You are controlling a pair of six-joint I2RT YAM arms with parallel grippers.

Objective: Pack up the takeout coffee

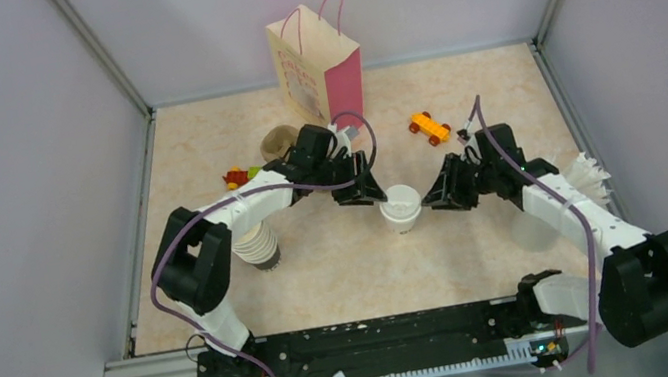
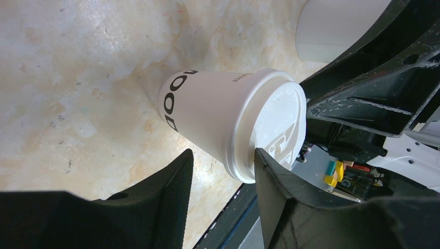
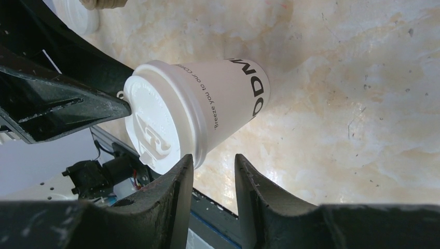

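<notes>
Left arm (image 1: 211, 269) and right arm (image 1: 581, 210): same build. White link tubes, chunky black joint housings. A purple cable (image 1: 255, 193) loops along each arm. Both sit on a black base rail (image 1: 374, 337) with a silver slotted strip in front. Left gripper (image 1: 366, 193) and right gripper (image 1: 435, 199): black all over, pale scuffs on the housings. Fingers (image 2: 168, 192): wedge-shaped, finely ribbed inner faces.

paper bag (image 1: 315, 62) rear | orange toy car (image 1: 429, 127) mid-R | cup stack (image 1: 257, 246) L
</notes>
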